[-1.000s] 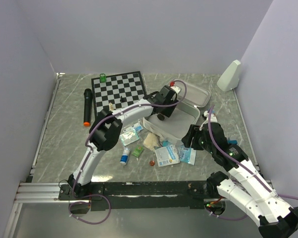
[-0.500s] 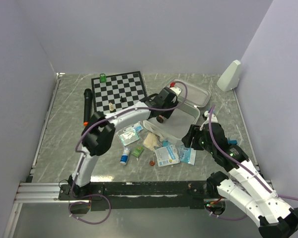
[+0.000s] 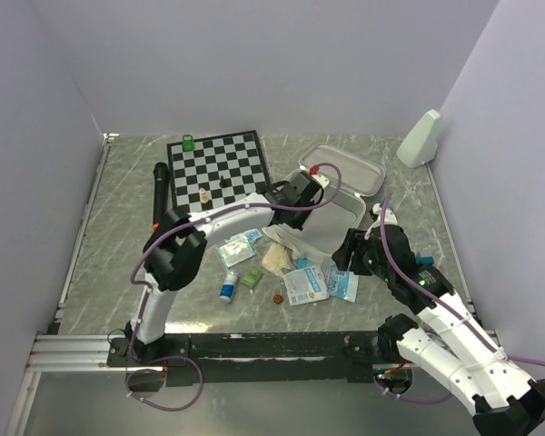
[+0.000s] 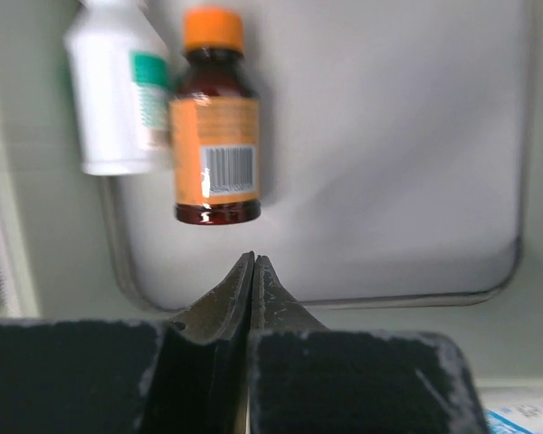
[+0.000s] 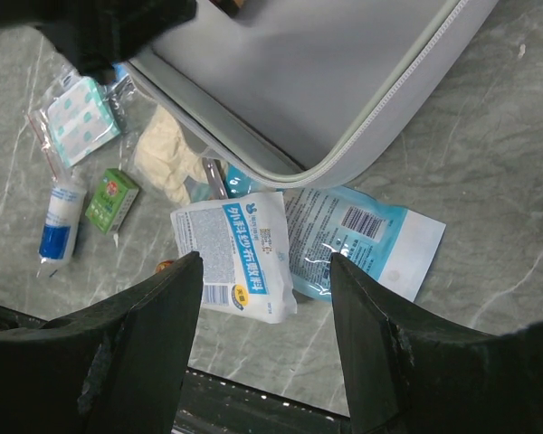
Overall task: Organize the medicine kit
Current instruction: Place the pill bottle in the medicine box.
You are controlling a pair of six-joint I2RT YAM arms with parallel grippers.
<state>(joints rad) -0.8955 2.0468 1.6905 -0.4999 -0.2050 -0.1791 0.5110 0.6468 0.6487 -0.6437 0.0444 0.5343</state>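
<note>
We look down on a grey marbled table where the medicine kit (image 3: pixel 338 229), a white square soft-shell case with rounded corners and a zip rim, lies open right of centre, its lid folded back towards the far wall. The left gripper (image 3: pixel 301 194) reaches over the case's near-left part. In its wrist view the two dark fingers are pressed together with nothing between them, just above the case's pale floor. Ahead of them a brown bottle with an orange cap and orange label (image 4: pixel 214 117) lies flat, touching a white bottle with a green label (image 4: pixel 118 90). The right gripper (image 3: pixel 354 255) hangs over the case's near corner with jaws spread wide and empty. Below it, outside the case, lie a white sachet with blue print (image 5: pixel 235 258), a pale blue flat packet (image 5: pixel 364 237), a cream wad of soft material (image 5: pixel 167 163), a small green box (image 5: pixel 111 201) and a white tube with a blue end (image 5: pixel 61 217). We judge that loose items remain to be gathered. The left arm should rise clear of the case wall and open before lowering. Flat packets are best pinched at a lifted edge, then laid beside the bottles so the lid can shut.
</note>
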